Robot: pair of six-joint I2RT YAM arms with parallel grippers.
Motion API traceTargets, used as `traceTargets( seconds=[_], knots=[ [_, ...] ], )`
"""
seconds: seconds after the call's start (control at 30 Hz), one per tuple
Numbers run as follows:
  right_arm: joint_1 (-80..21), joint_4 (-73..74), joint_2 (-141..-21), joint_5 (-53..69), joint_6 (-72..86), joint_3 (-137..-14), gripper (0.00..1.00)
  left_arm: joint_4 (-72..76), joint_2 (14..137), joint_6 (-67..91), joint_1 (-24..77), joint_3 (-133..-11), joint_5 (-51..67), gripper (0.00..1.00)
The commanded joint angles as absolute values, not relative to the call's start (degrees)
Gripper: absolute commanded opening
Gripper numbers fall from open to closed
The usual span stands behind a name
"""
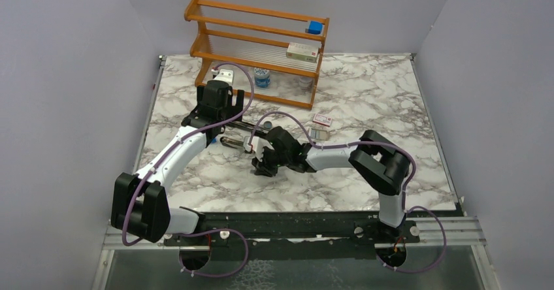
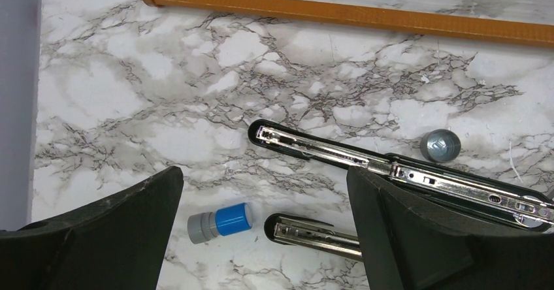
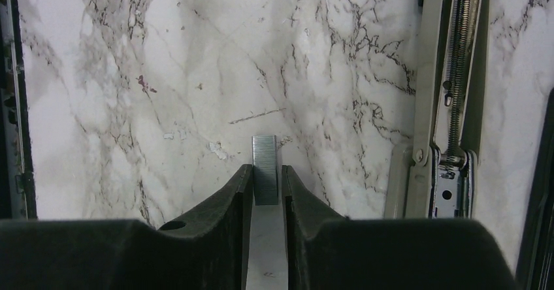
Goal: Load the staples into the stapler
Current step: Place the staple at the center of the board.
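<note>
Two staplers lie opened out on the marble table, one black bar and one grey-beige bar with silver channels side by side. In the left wrist view the far bar (image 2: 326,149) and the near bar (image 2: 313,231) point left. My left gripper (image 1: 219,110) hovers above them, open and empty (image 2: 264,179), with the right finger over both bars. My right gripper (image 1: 260,166) is shut on a short grey strip of staples (image 3: 266,169), which sticks out past the fingertips (image 3: 266,172) above the table. The grey-beige stapler's channel with its spring (image 3: 451,107) lies just right of that strip.
A blue-and-grey cap (image 2: 221,222) lies between the left fingers, and a grey cap (image 2: 439,145) lies beyond the far bar. A small red-and-white box (image 1: 321,120) lies behind the right gripper. An orange wooden rack (image 1: 261,48) stands at the back, its base rail (image 2: 353,12) close.
</note>
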State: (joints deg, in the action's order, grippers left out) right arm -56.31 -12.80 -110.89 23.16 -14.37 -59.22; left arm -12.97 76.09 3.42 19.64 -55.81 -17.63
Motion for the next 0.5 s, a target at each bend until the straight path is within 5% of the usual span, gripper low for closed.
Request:
traceTargets(
  seconds=[0.0,0.47],
  knots=[
    [-56.69,-13.63,-112.03,21.78,-13.81,-60.33,0.28,-12.85,74.64,3.87,19.81,-55.43,-18.63,0.99],
    [-56.67,-28.23,-100.08,26.85,-12.64,-51.43,0.37,-12.86,74.34,3.73,19.78,-55.31,-20.26,0.99]
  ],
)
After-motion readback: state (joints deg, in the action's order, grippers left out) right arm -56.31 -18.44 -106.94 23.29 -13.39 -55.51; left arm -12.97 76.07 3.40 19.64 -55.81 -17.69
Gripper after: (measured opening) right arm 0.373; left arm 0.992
